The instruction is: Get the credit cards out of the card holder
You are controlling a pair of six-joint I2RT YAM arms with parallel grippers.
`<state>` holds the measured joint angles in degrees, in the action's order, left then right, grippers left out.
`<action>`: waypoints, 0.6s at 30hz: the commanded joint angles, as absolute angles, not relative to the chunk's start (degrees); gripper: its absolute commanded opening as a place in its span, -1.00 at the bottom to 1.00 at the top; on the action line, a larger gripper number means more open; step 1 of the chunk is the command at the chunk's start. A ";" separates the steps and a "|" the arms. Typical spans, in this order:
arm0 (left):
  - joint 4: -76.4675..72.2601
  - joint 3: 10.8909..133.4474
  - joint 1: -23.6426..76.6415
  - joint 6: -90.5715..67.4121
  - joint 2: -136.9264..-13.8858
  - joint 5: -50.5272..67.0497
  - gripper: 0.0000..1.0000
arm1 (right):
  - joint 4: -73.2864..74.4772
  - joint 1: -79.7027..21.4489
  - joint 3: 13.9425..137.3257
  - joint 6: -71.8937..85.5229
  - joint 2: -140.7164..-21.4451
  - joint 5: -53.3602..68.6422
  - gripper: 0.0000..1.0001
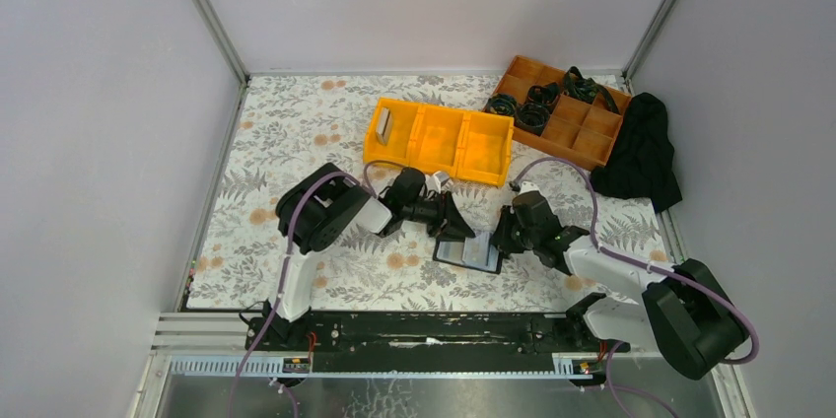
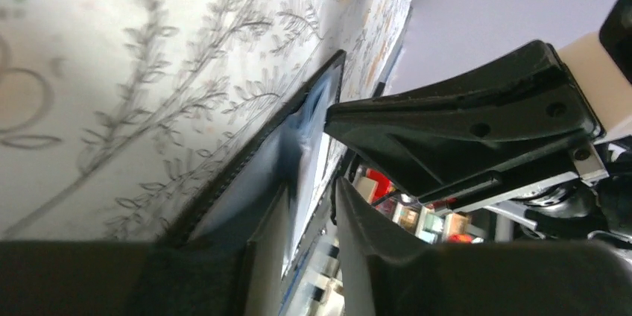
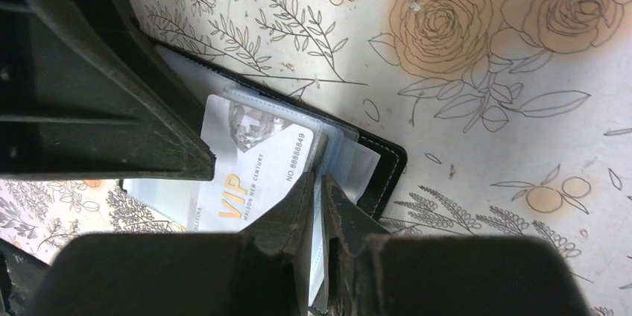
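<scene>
Black stitched card holder (image 1: pixel 469 252) lies open toward the floral worktop's (image 1: pixel 296 142) near edge, a glossy silver card (image 3: pixel 257 167) inside. Right end effector (image 3: pixel 320 189) pinches its clear sleeve (image 3: pixel 339 141). Left end effector (image 1: pixel 459 229): partly open.

Black card holder (image 1: pixel 468 252) lying open and flat on flowered table (image 1: pixel 296 122), clear sleeves facing up, silver card (image 3: pixel 261 159) marked VIP showing among the sleeves, grey card (image 1: pixel 383 124) standing in left compartment of yellow bin (image 1: pixel 412 137)

light: bright, even overhead | glare: table (image 2: pixel 186 3) washed out, left wrist | blur: near jaws soft, dark
</scene>
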<state>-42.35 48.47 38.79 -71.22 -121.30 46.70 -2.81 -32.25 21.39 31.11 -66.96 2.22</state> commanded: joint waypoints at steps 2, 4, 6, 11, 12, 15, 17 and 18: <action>-29.92 48.55 38.26 -60.27 -113.27 38.39 -0.11 | -1.77 -33.36 22.25 30.50 -69.78 3.91 -0.71; -28.11 47.86 37.99 -58.88 -111.89 38.06 -0.08 | -1.77 -33.41 22.61 30.50 -69.91 3.78 -0.71; -27.83 47.35 37.97 -58.48 -111.15 38.63 -0.08 | -1.90 -33.40 22.98 30.59 -70.24 3.71 -0.71; -26.47 46.24 37.97 -57.04 -109.90 38.80 -0.08 | -2.20 -33.40 23.07 30.78 -70.83 3.22 -0.71; -25.38 46.30 37.97 -56.14 -109.60 38.51 -0.08 | -2.35 -33.40 22.99 30.81 -70.84 3.17 -0.71; -19.64 46.87 37.61 -52.25 -109.08 36.40 -0.08 | -2.73 -33.41 22.80 31.05 -71.01 3.13 -0.71; -16.26 47.19 36.98 -50.12 -109.17 34.75 0.04 | -3.15 -33.44 22.45 31.38 -71.10 3.19 -0.71; -15.52 47.10 36.58 -49.46 -109.30 34.73 0.05 | -3.17 -33.41 22.34 31.54 -71.10 3.23 -0.71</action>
